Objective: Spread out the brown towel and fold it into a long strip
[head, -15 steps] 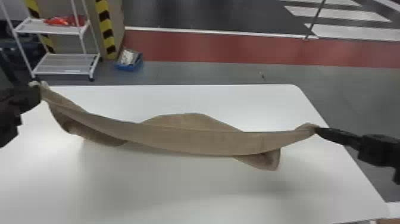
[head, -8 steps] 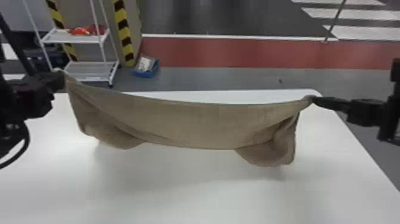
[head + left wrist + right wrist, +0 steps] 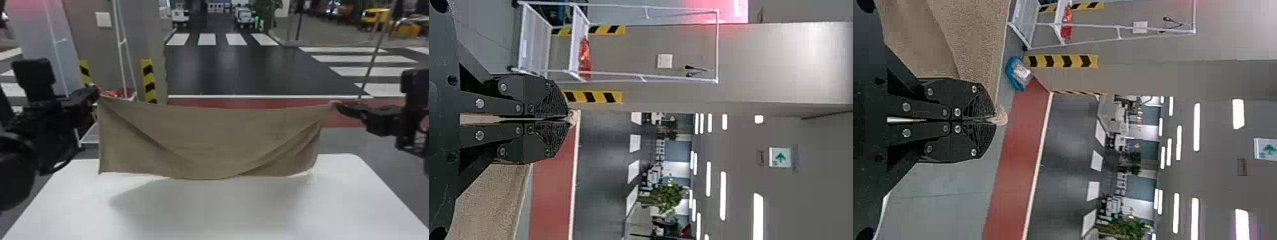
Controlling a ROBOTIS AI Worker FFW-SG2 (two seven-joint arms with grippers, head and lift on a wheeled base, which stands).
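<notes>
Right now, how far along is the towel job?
Done: the brown towel looks opened out, with slanting creases. In hand: left pincer and right pincer are shut on its upper corners. Left, probably: laying and folding it, since it hangs broad over the white table, not as a strip.

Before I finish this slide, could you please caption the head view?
The left claw and right claw hold the brown towel stretched between them above the white table.

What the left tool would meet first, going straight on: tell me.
The left tool grips the towel; beyond that, the way looks free as far as shown, though depth is unclear.
</notes>
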